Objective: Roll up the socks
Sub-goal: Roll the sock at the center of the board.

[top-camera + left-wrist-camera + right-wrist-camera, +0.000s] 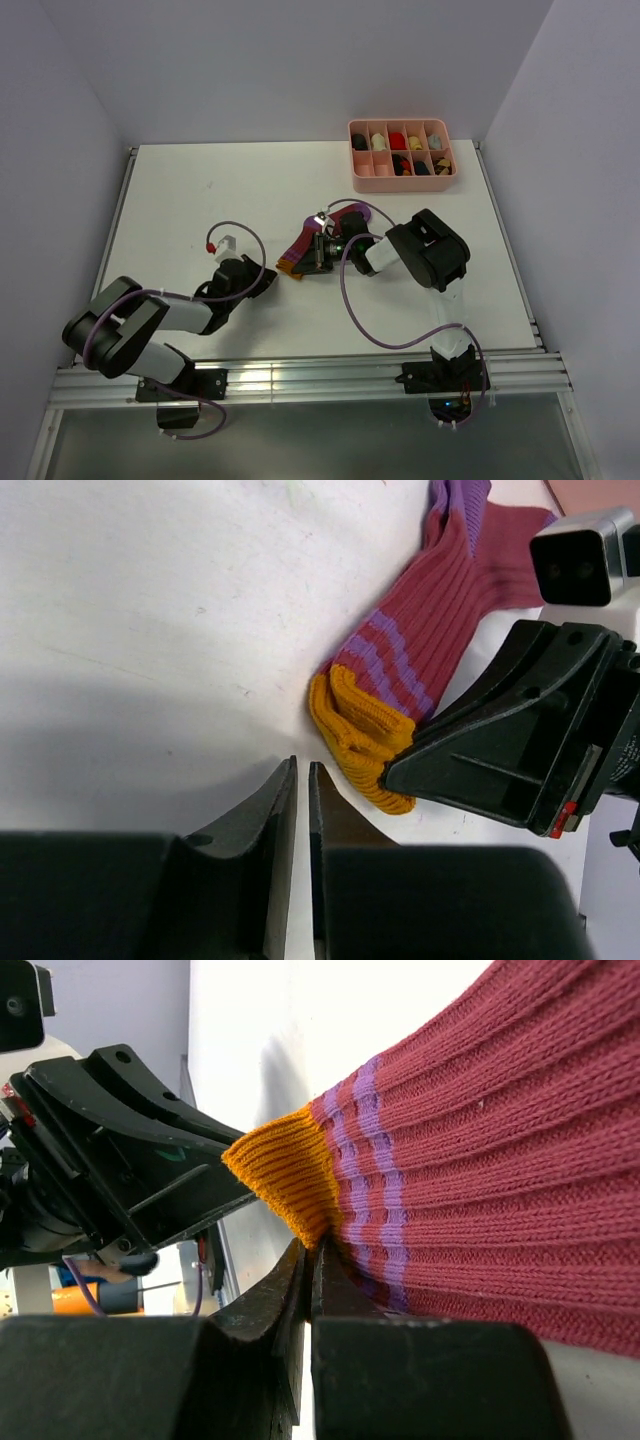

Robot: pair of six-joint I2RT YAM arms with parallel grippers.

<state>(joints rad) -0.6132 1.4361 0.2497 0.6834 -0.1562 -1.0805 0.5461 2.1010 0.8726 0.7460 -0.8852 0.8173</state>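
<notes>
We see one dark red ribbed knit sock [303, 243] with purple stripes, a purple toe and an orange cuff lying slantwise at the middle of the smooth white table [200, 200], cuff end nearest the arms. The right pincer [318, 250], of matte black plastic with wedge-shaped fingers, is closed on the sock's edge beside the cuff. The left pincer [262, 282] sits low on the table just short of the cuff, its fingers together with nothing between them. At the far right of the table stands a pink plastic tray [400, 183] with compartments, which hold small rolled sock bundles [405, 158] in black, cream, red and yellow. Only the overhead view takes in that tray and the sock's whole length. The left wrist view brings out the orange cuff [355, 740] doubled over in a thick, soft fold against the tip of the right pincer [400, 765], and a thin slit between the left pincer [303, 770] tips. The right wrist view gives the knit itself [480, 1160]: raised ribs running lengthwise, fine loops in the stripes, and fabric meeting the closed right pincer [310, 1260], with the left pincer [215, 1170] beyond.
</notes>
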